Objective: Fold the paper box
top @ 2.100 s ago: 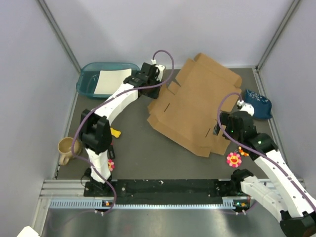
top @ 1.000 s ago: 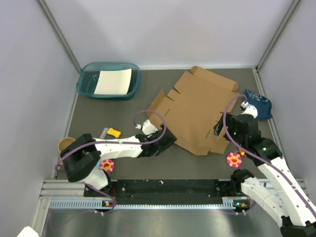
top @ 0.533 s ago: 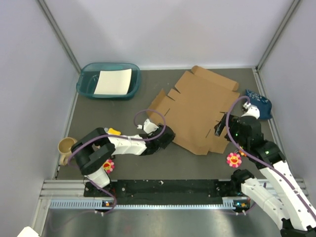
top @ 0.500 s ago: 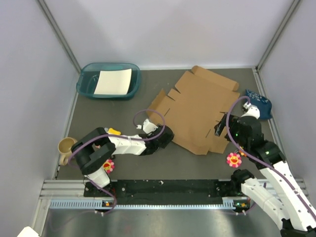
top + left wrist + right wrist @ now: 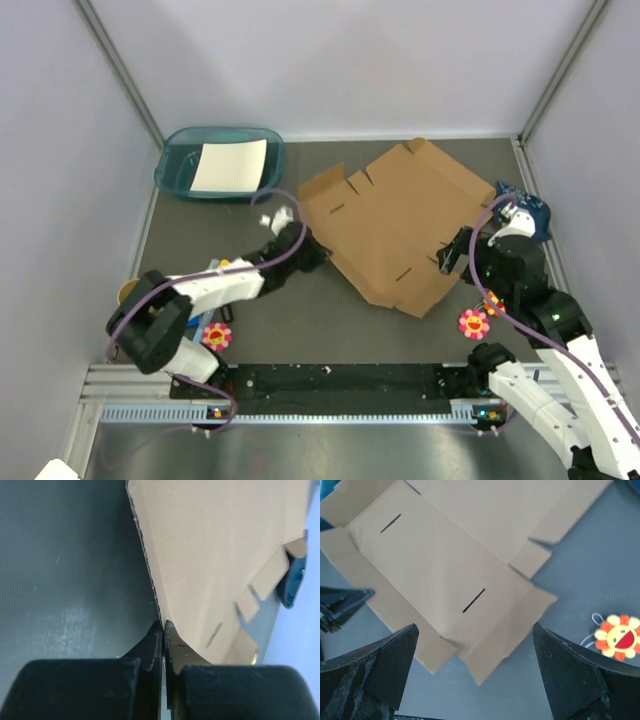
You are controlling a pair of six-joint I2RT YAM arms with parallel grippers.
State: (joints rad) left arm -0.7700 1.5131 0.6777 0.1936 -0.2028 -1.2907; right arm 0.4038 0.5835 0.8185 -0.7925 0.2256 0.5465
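My left jaws are pressed together on the left edge of the paper box (image 5: pixel 400 225), pinching the cardboard between them. The box lies opened out flat on the bench (image 5: pixel 320 330), right of the middle. My right jaws stand spread wide above its near right flaps, holding nothing.

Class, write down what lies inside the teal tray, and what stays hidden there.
A white sheet lies flat inside the tray, covering much of its floor. Whatever may lie under the sheet cannot be seen.
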